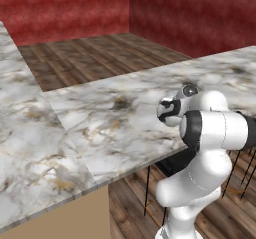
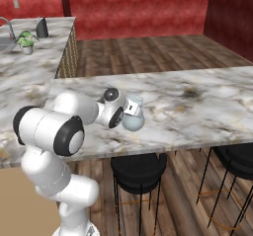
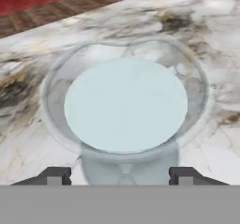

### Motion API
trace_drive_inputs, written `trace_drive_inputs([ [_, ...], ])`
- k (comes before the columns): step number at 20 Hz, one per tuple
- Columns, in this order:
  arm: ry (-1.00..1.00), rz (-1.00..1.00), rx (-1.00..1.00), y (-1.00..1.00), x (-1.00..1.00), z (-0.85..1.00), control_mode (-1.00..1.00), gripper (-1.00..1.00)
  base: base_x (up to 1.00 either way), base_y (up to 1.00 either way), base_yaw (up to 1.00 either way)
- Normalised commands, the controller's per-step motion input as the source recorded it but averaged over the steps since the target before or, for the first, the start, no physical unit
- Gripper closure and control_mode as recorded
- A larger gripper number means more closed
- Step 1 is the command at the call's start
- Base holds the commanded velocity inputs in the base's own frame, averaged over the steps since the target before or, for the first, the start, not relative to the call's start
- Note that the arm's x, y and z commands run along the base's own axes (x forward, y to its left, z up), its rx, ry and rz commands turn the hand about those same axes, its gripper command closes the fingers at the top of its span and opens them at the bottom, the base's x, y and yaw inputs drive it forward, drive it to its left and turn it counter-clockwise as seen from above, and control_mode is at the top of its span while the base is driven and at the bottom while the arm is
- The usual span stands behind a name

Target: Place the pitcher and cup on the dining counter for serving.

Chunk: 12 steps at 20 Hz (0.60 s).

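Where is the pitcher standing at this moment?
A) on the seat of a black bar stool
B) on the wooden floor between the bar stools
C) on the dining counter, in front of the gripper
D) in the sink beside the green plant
C: the pitcher stands upright on the marble dining counter, directly in front of the gripper, whose fingers sit apart at either side of it.

Kitchen: marble dining counter (image 2: 197,101), bar stools (image 2: 138,168), sink (image 2: 5,42).
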Motion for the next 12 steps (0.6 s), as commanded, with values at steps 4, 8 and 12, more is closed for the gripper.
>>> trace_drive_inputs([
  [4,0.0,0.0,0.0,0.07,-0.46,0.78,-1.0,-1.0,0.0,0.0,0.0],
  [8,0.0,0.0,0.0,0.18,-0.79,0.94,-1.0,-1.0,0.0,0.0,0.0],
  [12,0.0,0.0,0.0,0.22,-0.89,0.95,-1.0,-1.0,0.0,0.0,0.0],
])
